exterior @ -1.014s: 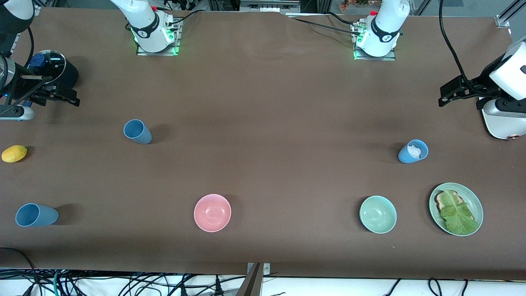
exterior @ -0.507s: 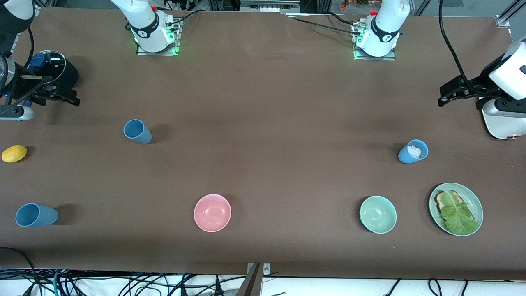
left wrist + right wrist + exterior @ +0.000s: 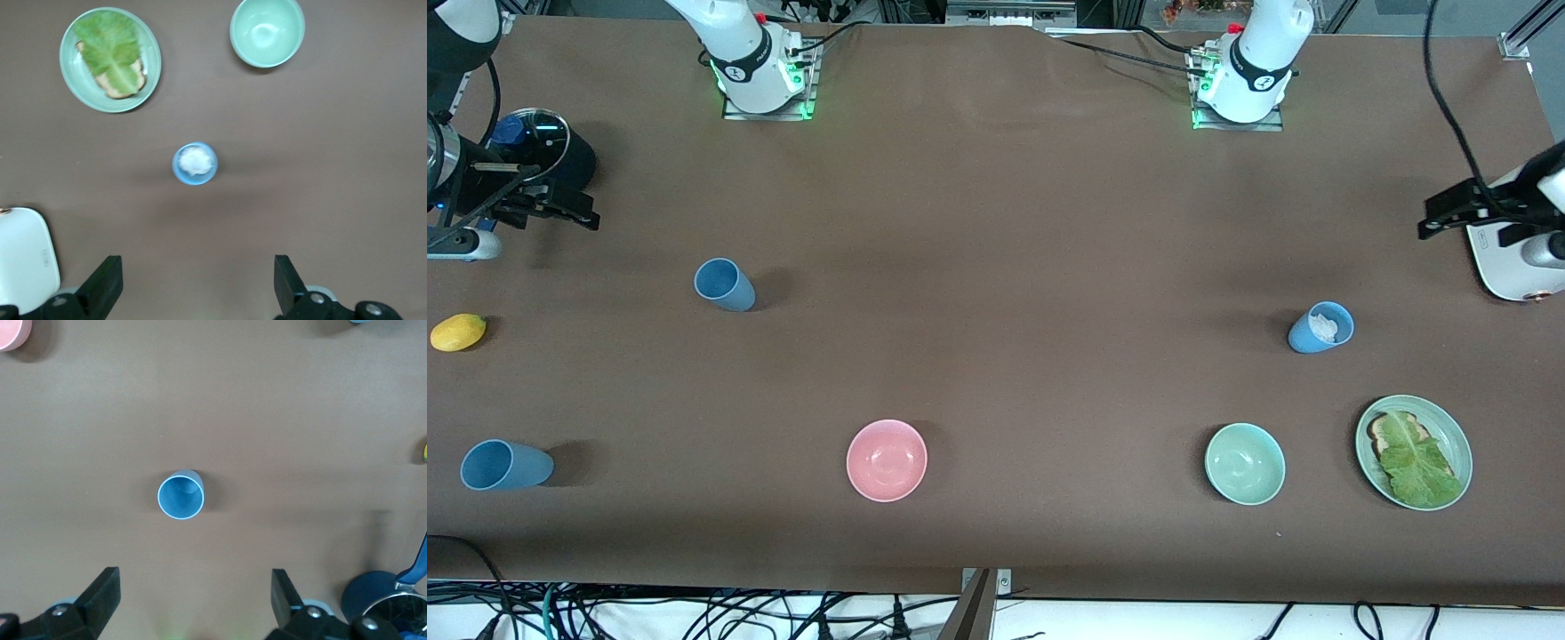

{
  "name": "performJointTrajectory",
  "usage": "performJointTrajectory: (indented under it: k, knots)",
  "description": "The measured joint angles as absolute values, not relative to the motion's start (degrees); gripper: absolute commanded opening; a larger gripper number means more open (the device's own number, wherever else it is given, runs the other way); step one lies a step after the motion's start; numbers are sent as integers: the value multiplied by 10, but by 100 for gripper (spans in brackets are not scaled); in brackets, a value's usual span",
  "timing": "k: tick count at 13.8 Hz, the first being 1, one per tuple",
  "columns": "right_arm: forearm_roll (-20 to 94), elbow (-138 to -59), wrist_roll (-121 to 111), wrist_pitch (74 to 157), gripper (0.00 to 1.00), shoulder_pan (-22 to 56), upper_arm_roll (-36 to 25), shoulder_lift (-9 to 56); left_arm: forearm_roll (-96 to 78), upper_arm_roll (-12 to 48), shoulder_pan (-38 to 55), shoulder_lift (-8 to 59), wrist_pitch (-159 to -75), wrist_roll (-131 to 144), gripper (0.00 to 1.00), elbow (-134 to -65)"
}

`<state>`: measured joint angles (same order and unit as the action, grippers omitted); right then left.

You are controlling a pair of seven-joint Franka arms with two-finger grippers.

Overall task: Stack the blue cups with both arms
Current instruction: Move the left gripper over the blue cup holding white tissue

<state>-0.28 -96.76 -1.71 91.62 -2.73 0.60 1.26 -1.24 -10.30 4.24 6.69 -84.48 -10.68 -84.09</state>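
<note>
Approach step: both end effectors, left (image 3: 193, 293) and right (image 3: 193, 610), gape empty above separate light-blue tapered plastic cups (image 3: 724, 284), needing descent.

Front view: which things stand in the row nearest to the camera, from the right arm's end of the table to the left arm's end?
Blue cup → pink bowl → green bowl → green plate with bread and a lettuce leaf.

left hand (image 3: 1436, 222): edge-cropped | white lump in blue cup (image 3: 1320, 327): unidentifiable
</note>
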Motion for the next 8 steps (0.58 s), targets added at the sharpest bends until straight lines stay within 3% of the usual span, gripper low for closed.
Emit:
performJointTrajectory:
  k: [8]
  knots:
    - [-3,-968,-17,916,100,-27,6,13,-12,-144,35,115,-887,-138,100,-893]
